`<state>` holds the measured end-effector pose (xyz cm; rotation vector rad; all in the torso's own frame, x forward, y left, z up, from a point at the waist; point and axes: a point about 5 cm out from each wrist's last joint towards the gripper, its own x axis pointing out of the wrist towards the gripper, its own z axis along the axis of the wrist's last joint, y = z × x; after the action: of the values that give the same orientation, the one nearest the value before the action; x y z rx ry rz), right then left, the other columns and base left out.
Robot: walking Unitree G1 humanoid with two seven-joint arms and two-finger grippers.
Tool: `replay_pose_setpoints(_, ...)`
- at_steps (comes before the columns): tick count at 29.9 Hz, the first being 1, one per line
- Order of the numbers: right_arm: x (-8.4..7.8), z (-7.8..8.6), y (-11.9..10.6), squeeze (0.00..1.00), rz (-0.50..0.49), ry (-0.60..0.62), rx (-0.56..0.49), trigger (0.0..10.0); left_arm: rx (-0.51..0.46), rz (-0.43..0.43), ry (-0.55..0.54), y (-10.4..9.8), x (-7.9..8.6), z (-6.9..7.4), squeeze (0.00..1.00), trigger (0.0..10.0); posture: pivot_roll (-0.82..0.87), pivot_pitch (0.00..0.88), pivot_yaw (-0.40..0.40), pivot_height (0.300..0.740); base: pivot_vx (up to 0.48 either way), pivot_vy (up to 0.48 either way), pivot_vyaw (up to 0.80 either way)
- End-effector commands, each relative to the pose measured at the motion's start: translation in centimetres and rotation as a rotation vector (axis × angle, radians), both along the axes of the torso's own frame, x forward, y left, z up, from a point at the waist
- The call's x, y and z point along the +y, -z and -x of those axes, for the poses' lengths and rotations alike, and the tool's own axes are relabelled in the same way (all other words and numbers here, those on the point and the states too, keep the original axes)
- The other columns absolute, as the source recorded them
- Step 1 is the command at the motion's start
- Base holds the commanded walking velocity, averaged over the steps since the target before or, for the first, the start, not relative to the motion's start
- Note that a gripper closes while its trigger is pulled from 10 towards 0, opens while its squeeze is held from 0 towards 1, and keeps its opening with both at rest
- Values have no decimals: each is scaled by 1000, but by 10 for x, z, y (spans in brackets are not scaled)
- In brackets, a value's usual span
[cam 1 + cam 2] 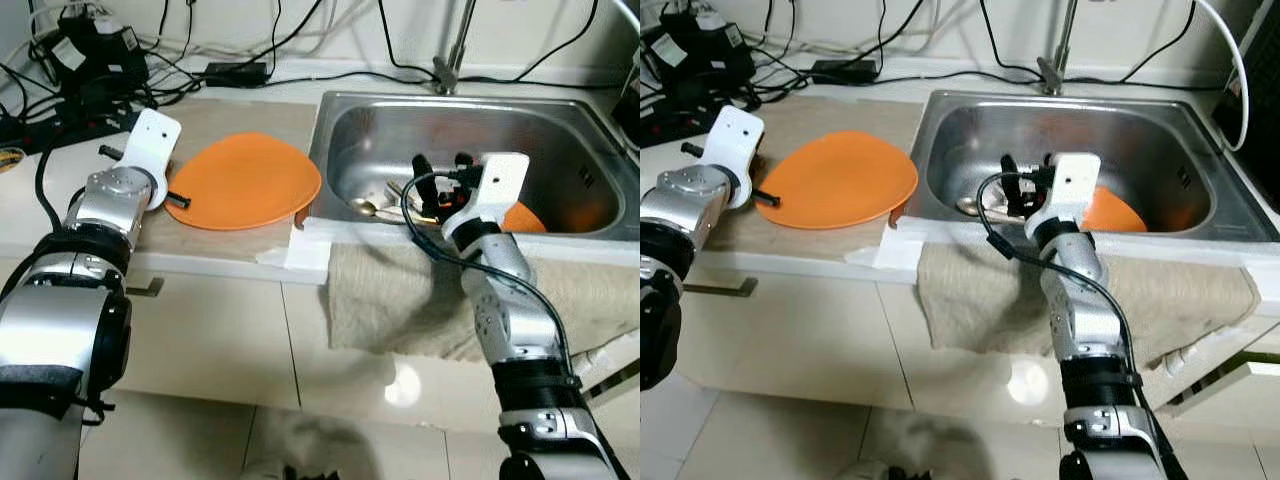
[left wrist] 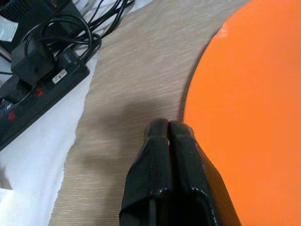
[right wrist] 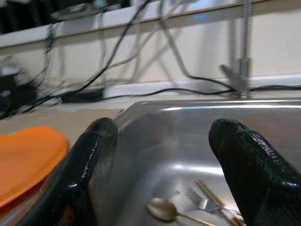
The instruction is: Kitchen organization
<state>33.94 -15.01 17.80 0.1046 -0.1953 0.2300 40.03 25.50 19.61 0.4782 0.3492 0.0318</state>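
An orange plate [image 1: 245,180] lies on the counter left of the steel sink [image 1: 560,130]. My left gripper [image 2: 168,126] is shut with nothing in it, its tips low over the counter right at the plate's left rim [image 1: 178,197]. My right gripper [image 1: 440,165] is open above the sink's front part, empty. Beneath it in the basin lie a spoon [image 3: 162,209], a fork [image 3: 202,200] and other cutlery. A second orange dish [image 1: 1110,212] lies in the sink, partly hidden behind my right wrist.
A black power strip [image 2: 37,80] and tangled cables [image 1: 90,60] crowd the counter's back left. The faucet [image 1: 450,50] rises behind the sink. A beige towel [image 1: 400,290] hangs over the counter front below the sink. White paper [image 2: 33,160] covers the counter beside the strip.
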Motion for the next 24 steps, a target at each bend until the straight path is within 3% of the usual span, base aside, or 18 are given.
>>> replay_pose_setpoints(1, 0, 0, -6, 0, 8, -43, -1, 10000, 5, -15, -2, 2, 0, 0, 0, 10000, -19, 0, 39, 740, 0, 0, 0)
replay_pose_setpoints(6, -12, -1, -8, 0, 26, -30, 12, 10000, -37, 35, 29, -4, -9, -4, 0, 10000, -25, 0, 40, 740, 0, 0, 0)
replay_pose_setpoints(7, -13, -1, -8, 0, 22, -4, 7, 10000, -123, 144, 33, -17, -16, -8, 0, 10000, -26, 0, 44, 740, 0, 0, 0)
replay_pose_setpoints(10, -15, 1, -15, 0, 71, 92, -67, 10000, -354, 362, 61, -46, -33, -14, 0, 10000, -30, 0, 53, 740, 0, 0, 0)
replay_pose_setpoints(11, -15, 1, -15, 0, 71, 92, -67, 10000, -354, 362, 61, -46, -33, -14, 0, 10000, -30, 0, 53, 740, 0, 0, 0)
replay_pose_setpoints(12, -19, 4, -27, 0, 108, 197, -165, 10000, -518, 470, 95, -64, -47, -14, 0, 10000, -27, 0, 49, 740, 0, 0, 0)
replay_pose_setpoints(13, -20, 6, -32, 0, 121, 238, -208, 10000, -578, 501, 108, -69, -52, -12, 0, 10000, -27, 0, 49, 740, 0, 0, 0)
replay_pose_setpoints(17, -20, 9, -41, 0, 158, 286, -278, 10000, -655, 504, 138, -70, -68, -5, 0, 10000, -19, 0, 48, 740, 0, 0, 0)
replay_pose_setpoints(19, -19, 9, -39, 0, 159, 304, -278, 10000, -638, 498, 159, -55, -80, 1, 0, 10000, -14, 0, 45, 740, 0, 0, 0)
replay_pose_setpoints(24, -16, 13, -35, 0, 208, 300, -312, 10000, -649, 511, 137, -36, -81, 12, 0, 10000, -14, 0, 46, 740, 0, 0, 0)
